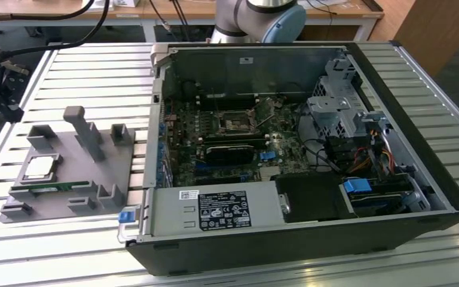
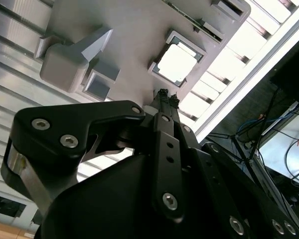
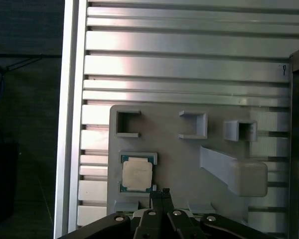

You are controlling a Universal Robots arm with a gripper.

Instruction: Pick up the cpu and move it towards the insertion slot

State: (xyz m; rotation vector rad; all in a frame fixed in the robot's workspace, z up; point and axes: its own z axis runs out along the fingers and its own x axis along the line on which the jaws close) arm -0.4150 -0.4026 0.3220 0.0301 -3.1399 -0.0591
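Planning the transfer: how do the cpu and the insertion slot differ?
The cpu lies on the grey holder outside the case; the insertion slot sits inside it. The cpu's top is pale and silvery; the insertion slot has a dark centre in a metal frame. Both are square and flat.

The exterior view looks down at a slant from high above the slatted aluminium desk (image 1: 78,66), taking in the flat grey plastic holder tray (image 1: 82,173). Both wrist views sit close over that tray (image 3: 174,164) (image 2: 134,40), the first facing straight down, the second slanting along the black fingers (image 2: 163,102).
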